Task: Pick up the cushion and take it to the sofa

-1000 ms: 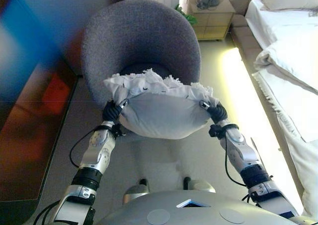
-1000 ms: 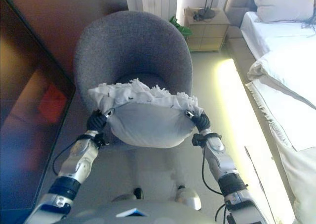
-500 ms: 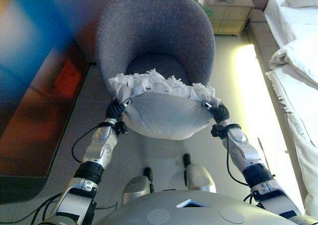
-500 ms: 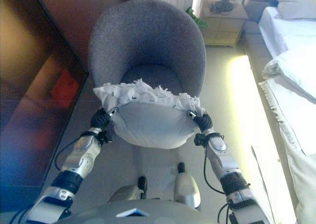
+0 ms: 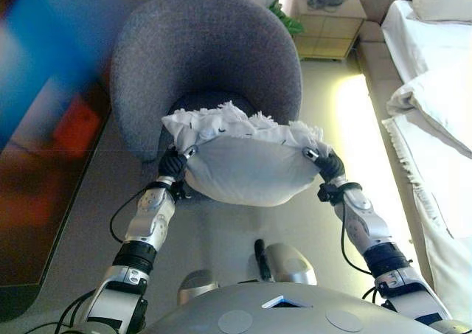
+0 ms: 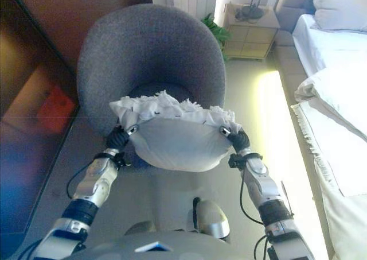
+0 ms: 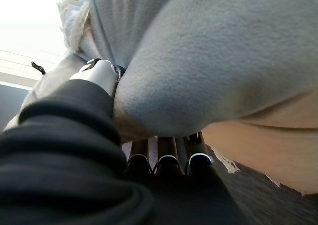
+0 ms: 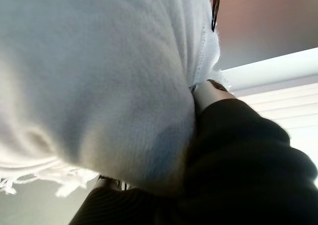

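A pale grey cushion with a white fringed edge hangs between my two hands at chest height, just in front of a round grey armchair. My left hand grips the cushion's left end, with the thumb on top and the fingers underneath. My right hand grips the right end, with the thumb pressed on the cushion and most of the fingers hidden under it. The chair's seat lies just beyond the cushion.
A dark cabinet runs along the left. A white bed with a fringed cover fills the right, with a lit strip of floor beside it. A wooden nightstand and a green plant stand behind the chair.
The whole picture has shifted, so the camera has moved. The cushion stays held between both hands in the same grip.
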Controlling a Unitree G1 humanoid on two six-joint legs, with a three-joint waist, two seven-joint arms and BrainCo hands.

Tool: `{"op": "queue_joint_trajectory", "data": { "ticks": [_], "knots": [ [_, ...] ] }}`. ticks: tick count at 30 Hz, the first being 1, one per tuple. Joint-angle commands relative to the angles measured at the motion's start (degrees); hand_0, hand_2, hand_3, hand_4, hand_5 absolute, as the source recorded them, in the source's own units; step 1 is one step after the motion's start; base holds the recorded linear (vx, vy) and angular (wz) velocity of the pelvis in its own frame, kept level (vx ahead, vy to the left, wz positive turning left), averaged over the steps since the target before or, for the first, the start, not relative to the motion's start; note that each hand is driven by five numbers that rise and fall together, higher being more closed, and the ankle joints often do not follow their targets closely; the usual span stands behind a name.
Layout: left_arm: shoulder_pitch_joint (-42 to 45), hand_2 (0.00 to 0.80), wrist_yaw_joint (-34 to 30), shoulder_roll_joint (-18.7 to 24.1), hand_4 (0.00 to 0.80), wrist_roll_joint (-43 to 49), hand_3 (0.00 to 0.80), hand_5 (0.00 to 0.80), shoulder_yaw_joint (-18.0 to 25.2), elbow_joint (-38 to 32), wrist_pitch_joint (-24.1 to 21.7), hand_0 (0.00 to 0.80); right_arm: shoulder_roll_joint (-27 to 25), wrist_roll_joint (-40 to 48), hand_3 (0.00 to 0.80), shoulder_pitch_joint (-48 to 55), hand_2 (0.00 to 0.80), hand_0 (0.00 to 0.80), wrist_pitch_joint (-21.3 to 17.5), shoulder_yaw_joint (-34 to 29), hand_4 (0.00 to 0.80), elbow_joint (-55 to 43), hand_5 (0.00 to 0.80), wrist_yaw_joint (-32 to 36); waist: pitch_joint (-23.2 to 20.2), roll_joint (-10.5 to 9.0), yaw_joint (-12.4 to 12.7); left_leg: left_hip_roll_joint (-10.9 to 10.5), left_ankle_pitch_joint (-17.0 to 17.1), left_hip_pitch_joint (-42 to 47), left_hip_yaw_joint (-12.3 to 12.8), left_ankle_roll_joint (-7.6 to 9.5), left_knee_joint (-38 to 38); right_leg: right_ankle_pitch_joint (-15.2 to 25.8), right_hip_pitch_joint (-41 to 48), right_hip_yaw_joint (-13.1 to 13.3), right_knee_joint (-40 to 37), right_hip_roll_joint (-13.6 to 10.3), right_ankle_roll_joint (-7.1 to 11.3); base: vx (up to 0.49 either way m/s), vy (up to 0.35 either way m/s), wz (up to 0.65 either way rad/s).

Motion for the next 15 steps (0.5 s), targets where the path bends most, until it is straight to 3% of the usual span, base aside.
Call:
{"op": "queue_joint_trajectory", "data": {
  "ticks": [1,4,7,10,15],
  "knots": [
    [-2.9,0.800,-1.9,-0.4,0.800,-1.4,0.800,0.800,-0.6,-7.9,-5.9,0.800,1.3,0.8,0.800,-2.4,0.800,0.800,-6.0,-0.3,0.800,-5.3,0.800,2.3,-5.3,-2.92,-0.2,0.2,15.5,-0.1,1.7,4.48,7.4,13.4,1.6,1.5,-11.4,-1.4,0.29,0.285,-0.081,-0.24],
    [-3.0,0.800,-2.2,-0.4,0.800,-1.2,0.800,0.800,-1.2,-9.2,-5.3,0.800,1.3,1.5,0.800,-2.4,0.800,0.800,-6.1,-0.8,0.800,-5.3,0.800,1.7,-4.4,-3.38,1.3,0.7,13.9,-3.0,1.9,5.74,0.1,11.2,4.2,1.6,-11.8,-0.4,0.47,0.232,-0.002,-0.14],
    [-3.7,0.800,-2.3,0.0,0.800,-2.7,0.800,0.800,-1.1,-9.4,-4.4,0.800,1.6,2.9,0.800,-3.1,0.800,0.800,-4.6,-1.2,0.800,-5.7,0.800,0.9,-3.7,-2.12,2.8,0.3,15.4,-5.3,0.5,4.95,-14.4,8.0,6.2,2.4,-11.9,0.8,1.48,0.221,0.114,-0.01],
    [-3.5,0.800,-2.1,-0.3,0.800,-2.6,0.800,0.800,-1.2,-9.3,-4.7,0.800,2.0,2.9,0.800,-2.9,0.800,0.800,-4.0,-1.2,0.800,-6.1,0.800,0.6,-2.7,-1.32,4.6,0.2,16.7,-7.2,-0.4,3.55,-21.7,5.5,8.7,1.9,-11.4,0.4,2.12,0.200,0.114,-0.16],
    [-3.9,0.800,-2.2,-0.8,0.800,-2.2,0.800,0.800,-1.7,-7.9,-5.1,0.800,2.2,1.7,0.800,-2.8,0.800,0.800,-4.4,-1.0,0.800,-5.9,0.800,0.7,-3.0,-0.05,5.5,0.2,16.7,-8.7,3.5,3.40,-27.1,2.0,12.8,-0.2,-10.9,-1.4,3.23,0.195,0.139,-0.34]
  ]
}}
